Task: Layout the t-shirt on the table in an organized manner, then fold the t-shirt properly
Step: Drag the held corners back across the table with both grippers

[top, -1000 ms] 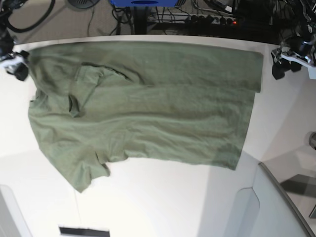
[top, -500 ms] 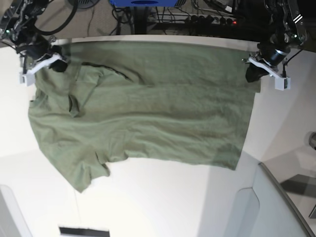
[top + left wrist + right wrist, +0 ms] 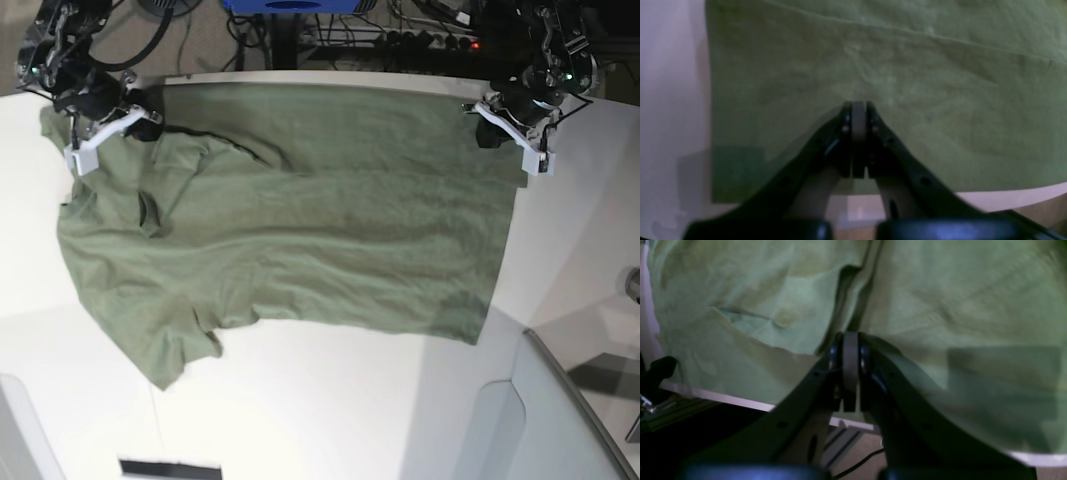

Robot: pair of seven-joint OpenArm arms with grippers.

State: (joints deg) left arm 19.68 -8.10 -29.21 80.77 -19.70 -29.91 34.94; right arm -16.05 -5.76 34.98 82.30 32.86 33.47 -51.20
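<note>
In your right wrist view the t-shirt (image 3: 940,306) runs off the frame at 12, 3 and 9 o'clock, and its weave smears toward 3 o'clock. The right gripper (image 3: 850,340) shows closed jaws, but whether cloth sits between the tips you probably can't tell. In your left wrist view the left gripper (image 3: 858,106) hides the hem beneath it, and the arm is cut off at 6 o'clock.

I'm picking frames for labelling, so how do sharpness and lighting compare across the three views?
Base view: evenly lit and sharp across the t-shirt and the table. Left wrist view: dim and soft, the left gripper dark with a shadow patch at lower left. Right wrist view: blurrier, most smeared at the right, the right gripper a near silhouette.
</note>
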